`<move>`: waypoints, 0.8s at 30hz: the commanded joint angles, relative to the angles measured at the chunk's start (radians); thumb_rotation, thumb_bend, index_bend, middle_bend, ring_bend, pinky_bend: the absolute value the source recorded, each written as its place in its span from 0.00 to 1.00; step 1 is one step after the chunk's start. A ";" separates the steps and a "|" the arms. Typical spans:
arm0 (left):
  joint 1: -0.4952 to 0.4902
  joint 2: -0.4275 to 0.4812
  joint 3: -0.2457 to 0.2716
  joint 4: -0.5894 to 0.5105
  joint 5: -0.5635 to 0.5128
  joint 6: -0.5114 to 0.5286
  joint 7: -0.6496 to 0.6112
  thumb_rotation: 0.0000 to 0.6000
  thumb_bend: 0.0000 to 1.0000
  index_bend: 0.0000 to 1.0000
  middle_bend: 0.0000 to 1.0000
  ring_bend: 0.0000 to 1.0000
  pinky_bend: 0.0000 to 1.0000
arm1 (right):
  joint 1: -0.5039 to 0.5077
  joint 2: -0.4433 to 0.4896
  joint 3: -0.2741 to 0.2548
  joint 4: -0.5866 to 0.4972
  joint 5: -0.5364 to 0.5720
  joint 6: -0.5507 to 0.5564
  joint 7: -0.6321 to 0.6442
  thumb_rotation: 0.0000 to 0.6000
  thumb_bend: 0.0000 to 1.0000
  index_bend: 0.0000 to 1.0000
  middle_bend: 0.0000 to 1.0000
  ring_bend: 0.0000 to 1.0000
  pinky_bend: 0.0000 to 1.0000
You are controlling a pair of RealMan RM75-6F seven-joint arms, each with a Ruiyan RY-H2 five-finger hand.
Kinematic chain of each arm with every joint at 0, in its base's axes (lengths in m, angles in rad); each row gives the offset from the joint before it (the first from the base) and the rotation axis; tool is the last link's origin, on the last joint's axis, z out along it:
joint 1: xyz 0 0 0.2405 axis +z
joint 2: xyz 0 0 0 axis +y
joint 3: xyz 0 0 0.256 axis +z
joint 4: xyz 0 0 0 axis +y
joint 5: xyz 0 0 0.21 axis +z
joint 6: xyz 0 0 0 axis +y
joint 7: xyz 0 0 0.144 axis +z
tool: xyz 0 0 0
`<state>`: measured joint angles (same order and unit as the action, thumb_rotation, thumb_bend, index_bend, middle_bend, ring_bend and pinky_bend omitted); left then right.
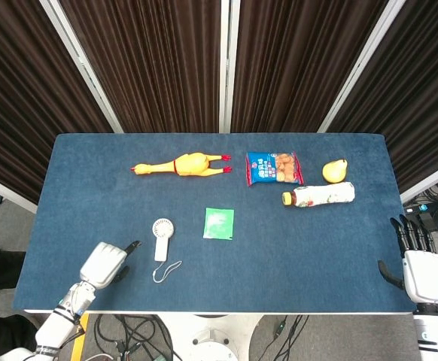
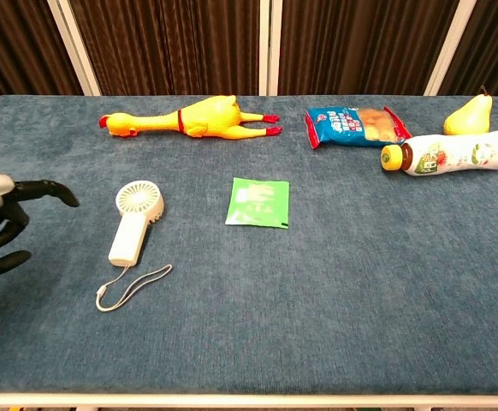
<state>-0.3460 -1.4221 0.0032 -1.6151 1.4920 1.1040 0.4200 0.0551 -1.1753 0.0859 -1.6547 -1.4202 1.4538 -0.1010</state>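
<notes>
My left hand (image 1: 107,263) (image 2: 1,218) hovers over the front left of the blue table (image 1: 294,248), fingers apart and empty, just left of a small white handheld fan (image 1: 161,238) (image 2: 134,222) with a wrist cord. My right hand (image 1: 416,265) hangs off the table's right front corner, open and holding nothing; the chest view does not show it. A green sachet (image 1: 219,223) (image 2: 258,202) lies at mid-table.
Along the back lie a yellow rubber chicken (image 1: 181,165) (image 2: 189,117), a blue snack bag (image 1: 274,168) (image 2: 354,126), a pear (image 1: 335,171) (image 2: 469,114) and a bottle (image 1: 320,195) (image 2: 454,154) on its side. Dark curtains stand behind the table.
</notes>
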 commanded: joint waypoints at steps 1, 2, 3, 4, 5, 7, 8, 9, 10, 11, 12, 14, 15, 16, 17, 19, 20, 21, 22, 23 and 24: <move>-0.014 -0.019 -0.007 0.014 -0.003 -0.005 0.006 1.00 0.38 0.20 0.78 0.76 0.72 | 0.000 0.000 0.000 0.001 0.003 -0.002 0.000 1.00 0.21 0.00 0.00 0.00 0.00; -0.018 -0.024 -0.008 0.017 -0.003 -0.006 0.007 1.00 0.38 0.20 0.78 0.76 0.72 | 0.000 0.000 0.000 0.002 0.006 -0.003 0.001 1.00 0.21 0.00 0.00 0.00 0.00; -0.023 -0.031 -0.010 0.020 -0.002 -0.007 0.009 1.00 0.38 0.20 0.78 0.76 0.72 | 0.000 -0.001 0.000 0.003 0.008 -0.003 0.002 1.00 0.21 0.00 0.00 0.00 0.00; -0.027 -0.037 -0.011 0.022 -0.002 -0.008 0.011 1.00 0.38 0.20 0.78 0.76 0.72 | 0.000 -0.001 0.000 0.005 0.009 -0.004 0.002 1.00 0.21 0.00 0.00 0.00 0.00; -0.031 -0.042 -0.011 0.024 -0.001 -0.010 0.012 1.00 0.38 0.20 0.78 0.76 0.72 | 0.000 -0.001 0.000 0.006 0.010 -0.004 0.003 1.00 0.21 0.00 0.00 0.00 0.00; -0.040 -0.055 -0.013 0.029 -0.004 -0.018 0.010 1.00 0.38 0.20 0.78 0.76 0.72 | 0.001 -0.001 0.000 0.006 0.012 -0.006 0.003 1.00 0.21 0.00 0.00 0.00 0.00; -0.043 -0.062 -0.013 0.033 -0.007 -0.021 0.007 1.00 0.38 0.20 0.78 0.76 0.72 | 0.001 -0.002 0.000 0.007 0.013 -0.007 0.003 1.00 0.21 0.00 0.00 0.00 0.00; -0.047 -0.071 -0.014 0.039 -0.009 -0.024 0.004 1.00 0.38 0.20 0.78 0.76 0.72 | 0.002 -0.002 0.000 0.008 0.013 -0.008 0.003 1.00 0.21 0.00 0.00 0.00 0.00; -0.049 -0.079 -0.013 0.046 -0.010 -0.025 0.005 1.00 0.38 0.20 0.78 0.76 0.72 | 0.002 -0.002 0.000 0.008 0.014 -0.009 0.003 1.00 0.21 0.00 0.00 0.00 0.00; -0.052 -0.086 -0.013 0.052 -0.011 -0.026 0.006 1.00 0.38 0.20 0.78 0.76 0.72 | 0.003 -0.002 0.000 0.007 0.015 -0.010 0.003 1.00 0.21 0.00 0.00 0.00 0.00; -0.055 -0.095 -0.011 0.060 -0.013 -0.030 0.008 1.00 0.38 0.20 0.78 0.76 0.72 | 0.003 -0.002 -0.001 0.008 0.015 -0.011 0.003 1.00 0.21 0.00 0.00 0.00 0.00; -0.061 -0.106 -0.010 0.069 -0.017 -0.036 0.009 1.00 0.38 0.20 0.78 0.76 0.72 | 0.003 -0.001 -0.001 0.009 0.017 -0.012 0.004 1.00 0.21 0.00 0.00 0.00 0.00; -0.064 -0.112 -0.011 0.076 -0.022 -0.038 0.009 1.00 0.38 0.20 0.78 0.76 0.72 | 0.003 -0.001 0.000 0.008 0.018 -0.011 0.005 1.00 0.21 0.00 0.00 0.00 0.00; -0.065 -0.116 -0.013 0.080 -0.027 -0.040 0.008 1.00 0.38 0.20 0.78 0.76 0.72 | 0.003 -0.001 0.000 0.009 0.018 -0.011 0.006 1.00 0.21 0.00 0.00 0.00 0.00; -0.067 -0.120 -0.013 0.085 -0.032 -0.041 0.006 1.00 0.38 0.20 0.78 0.76 0.72 | 0.003 -0.001 -0.001 0.010 0.019 -0.012 0.007 1.00 0.21 0.00 0.00 0.00 0.00; -0.070 -0.127 -0.013 0.095 -0.040 -0.046 0.008 1.00 0.38 0.20 0.78 0.76 0.72 | 0.003 -0.001 -0.001 0.012 0.021 -0.014 0.013 1.00 0.21 0.00 0.00 0.00 0.00; -0.072 -0.130 -0.013 0.099 -0.043 -0.048 0.010 1.00 0.38 0.20 0.78 0.76 0.72 | 0.004 -0.001 0.000 0.013 0.023 -0.016 0.015 1.00 0.21 0.00 0.00 0.00 0.00; -0.074 -0.133 -0.012 0.104 -0.048 -0.051 0.012 1.00 0.38 0.20 0.78 0.76 0.72 | 0.004 -0.001 0.000 0.013 0.025 -0.018 0.015 1.00 0.21 0.00 0.00 0.00 0.00; -0.076 -0.135 -0.012 0.106 -0.051 -0.052 0.013 1.00 0.38 0.20 0.78 0.76 0.72 | 0.005 -0.001 0.000 0.014 0.026 -0.019 0.016 1.00 0.21 0.00 0.00 0.00 0.00; -0.077 -0.136 -0.012 0.108 -0.054 -0.053 0.013 1.00 0.38 0.20 0.78 0.76 0.72 | 0.005 -0.001 0.000 0.014 0.027 -0.020 0.017 1.00 0.21 0.00 0.00 0.00 0.00; -0.079 -0.138 -0.013 0.110 -0.057 -0.052 0.015 1.00 0.38 0.20 0.78 0.76 0.72 | 0.005 0.000 -0.001 0.015 0.027 -0.021 0.018 1.00 0.21 0.00 0.00 0.00 0.00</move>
<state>-0.4240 -1.5598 -0.0094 -1.5054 1.4355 1.0519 0.4342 0.0598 -1.1758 0.0854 -1.6396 -1.3927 1.4331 -0.0831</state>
